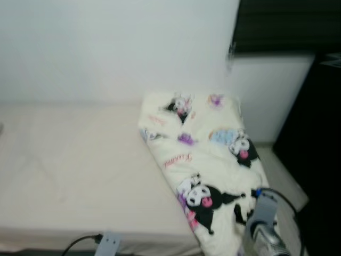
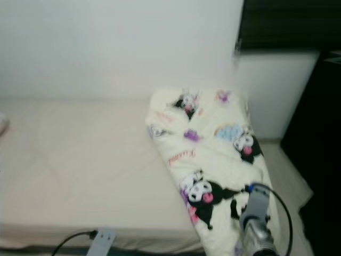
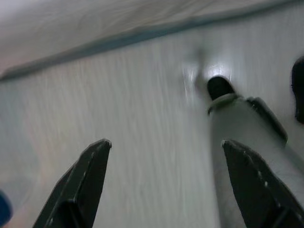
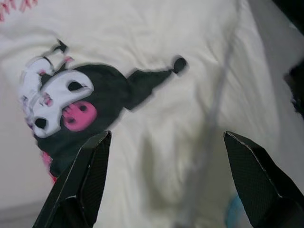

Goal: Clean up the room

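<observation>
1. A bed (image 1: 69, 170) with a plain cream sheet spreads across the scene below a pale wall (image 1: 106, 48).
2. A folded cream blanket (image 1: 208, 160), printed with black, white and pink cartoon characters, lies on the right end of the bed, running from near the wall to the bed's near edge.
3. The largest printed character (image 4: 71, 107), with a white face, black hood and pink patch, sits near the blanket's near end.
4. The right arm (image 1: 264, 226) reaches in from the lower right, silver with a black cable looping beside it, and overlaps the blanket's near corner.
5. The right claw (image 4: 166, 180) has its two black fingers spread wide apart. It hovers over the blanket, just beside the large character, with nothing between the fingers.
6. The left claw (image 3: 166, 185) also has its fingers wide apart and holds nothing. It points at a pale, blurred surface where a whitish tube-like object (image 3: 237, 128) with a dark end lies; what it is cannot be told.
7. A small grey part (image 1: 109, 244) with a black cable shows at the bed's near edge, low on the left.
8. A dark area (image 1: 314, 138) fills the right side beyond the bed.
</observation>
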Controlling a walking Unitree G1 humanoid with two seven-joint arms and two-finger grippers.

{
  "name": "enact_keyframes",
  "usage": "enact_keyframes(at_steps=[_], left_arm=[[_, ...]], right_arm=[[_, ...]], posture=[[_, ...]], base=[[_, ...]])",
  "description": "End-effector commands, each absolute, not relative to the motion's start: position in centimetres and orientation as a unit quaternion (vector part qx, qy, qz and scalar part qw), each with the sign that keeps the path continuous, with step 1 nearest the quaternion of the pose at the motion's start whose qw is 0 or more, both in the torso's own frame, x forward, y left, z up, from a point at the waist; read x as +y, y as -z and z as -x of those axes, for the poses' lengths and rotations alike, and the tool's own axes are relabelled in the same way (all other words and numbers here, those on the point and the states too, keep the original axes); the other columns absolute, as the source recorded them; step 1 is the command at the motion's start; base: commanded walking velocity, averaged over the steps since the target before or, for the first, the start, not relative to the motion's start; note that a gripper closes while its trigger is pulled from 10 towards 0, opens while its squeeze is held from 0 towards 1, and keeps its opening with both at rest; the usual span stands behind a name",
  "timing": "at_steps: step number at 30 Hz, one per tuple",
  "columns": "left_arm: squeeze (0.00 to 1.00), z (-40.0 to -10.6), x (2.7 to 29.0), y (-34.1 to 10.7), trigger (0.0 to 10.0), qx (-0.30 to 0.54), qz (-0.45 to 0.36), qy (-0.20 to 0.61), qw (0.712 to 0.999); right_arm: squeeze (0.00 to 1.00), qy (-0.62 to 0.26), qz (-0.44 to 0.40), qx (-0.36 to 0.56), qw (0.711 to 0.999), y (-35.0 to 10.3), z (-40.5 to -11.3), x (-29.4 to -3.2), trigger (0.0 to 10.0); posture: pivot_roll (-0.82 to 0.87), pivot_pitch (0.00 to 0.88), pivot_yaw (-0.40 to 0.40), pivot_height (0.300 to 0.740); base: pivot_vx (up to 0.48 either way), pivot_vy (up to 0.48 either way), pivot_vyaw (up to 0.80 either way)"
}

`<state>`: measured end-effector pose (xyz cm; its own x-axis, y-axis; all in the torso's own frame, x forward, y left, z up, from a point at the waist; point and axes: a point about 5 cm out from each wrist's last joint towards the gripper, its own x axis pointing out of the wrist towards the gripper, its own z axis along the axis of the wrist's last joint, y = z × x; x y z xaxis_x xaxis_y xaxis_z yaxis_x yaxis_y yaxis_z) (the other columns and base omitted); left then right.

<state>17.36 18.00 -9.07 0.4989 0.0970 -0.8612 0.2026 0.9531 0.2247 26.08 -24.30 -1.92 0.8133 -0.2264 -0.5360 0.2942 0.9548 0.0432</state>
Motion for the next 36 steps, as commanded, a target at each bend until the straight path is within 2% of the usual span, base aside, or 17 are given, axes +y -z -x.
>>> enact_keyframes(at_steps=[1,6,12,20,28,36], left_arm=[[0.0,-17.7,18.2,8.9,10.0,0.497,-0.154,0.035,0.853],[0.0,-17.5,18.2,9.0,10.0,0.499,-0.152,0.042,0.852],[0.0,-17.4,18.2,9.0,10.0,0.503,-0.153,0.038,0.85],[0.0,-17.3,18.3,9.1,10.0,0.502,-0.153,0.03,0.851],[0.0,-17.3,18.4,9.1,10.0,0.502,-0.154,0.032,0.85],[0.0,-16.9,18.7,9.2,10.0,0.506,-0.157,0.03,0.847]], right_arm=[[0.0,0.135,-0.058,0.279,0.949,2.1,-26.0,-24.1,10.0],[0.0,0.134,-0.056,0.276,0.95,1.9,-26.2,-24.1,10.0],[0.0,0.131,-0.054,0.272,0.952,1.7,-26.4,-24.0,10.0],[0.0,0.084,-0.07,0.239,0.965,0.4,-28.2,-22.8,10.0],[0.0,0.079,-0.08,0.227,0.967,-0.6,-29.4,-22.5,10.0],[0.0,0.103,-0.09,0.237,0.962,-0.2,-28.7,-23.6,10.0]], posture=[[-0.14,0.063,0.024,0.74],[-0.14,0.063,0.022,0.74],[-0.14,0.062,0.019,0.74],[-0.15,0.064,0.02,0.74],[-0.14,0.067,0.02,0.705],[-0.14,0.065,0.016,0.675]], base=[[0.0,0.0,0.0],[0.0,0.0,0.0],[0.0,-0.48,0.0],[0.0,0.0,0.0],[0.0,0.0,0.0],[0.0,0.0,0.0]])
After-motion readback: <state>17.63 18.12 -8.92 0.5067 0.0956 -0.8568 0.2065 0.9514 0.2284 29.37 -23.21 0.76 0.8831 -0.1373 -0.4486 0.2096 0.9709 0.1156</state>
